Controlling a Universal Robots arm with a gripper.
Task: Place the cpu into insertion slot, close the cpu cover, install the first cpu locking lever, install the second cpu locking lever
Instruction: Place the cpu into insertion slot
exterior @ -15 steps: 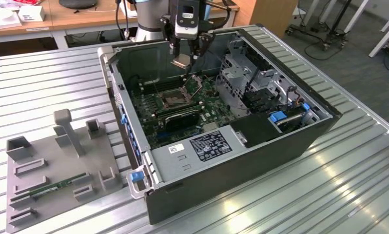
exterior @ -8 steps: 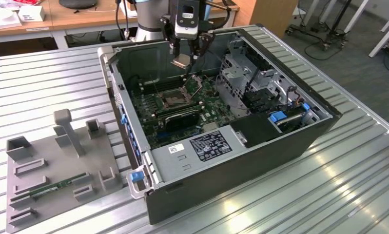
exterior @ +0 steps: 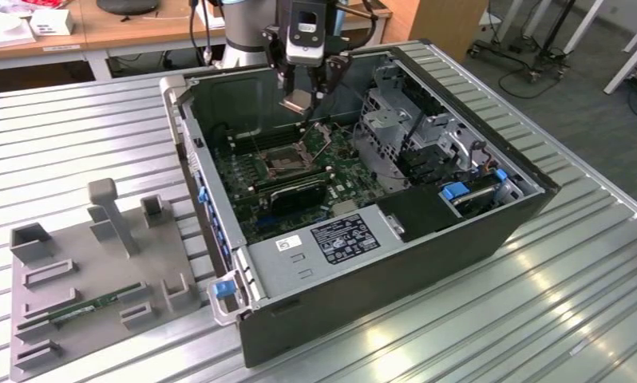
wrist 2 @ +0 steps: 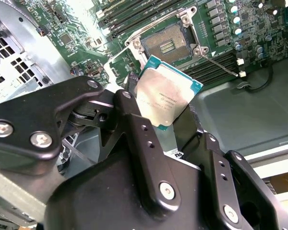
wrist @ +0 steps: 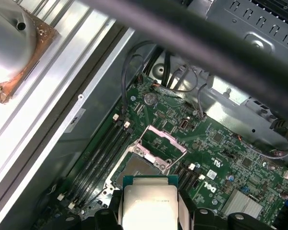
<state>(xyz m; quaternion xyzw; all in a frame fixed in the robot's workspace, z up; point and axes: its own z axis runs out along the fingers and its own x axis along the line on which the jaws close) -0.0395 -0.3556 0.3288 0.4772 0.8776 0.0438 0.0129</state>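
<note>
Your tool point(exterior: 298, 97) grips the cpu point(wrist 2: 167, 93), at 12 o'clock from the bare slot point(exterior: 286, 161) in the exterior view, cover point(wrist: 168, 138) open; all four steps remain.

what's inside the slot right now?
Nothing: the slot shows its bare dark contact field, with the cover raised. The cpu hangs clear of it, clamped in the gripper. In the first wrist view the cpu hides the slot's near edge.
</note>
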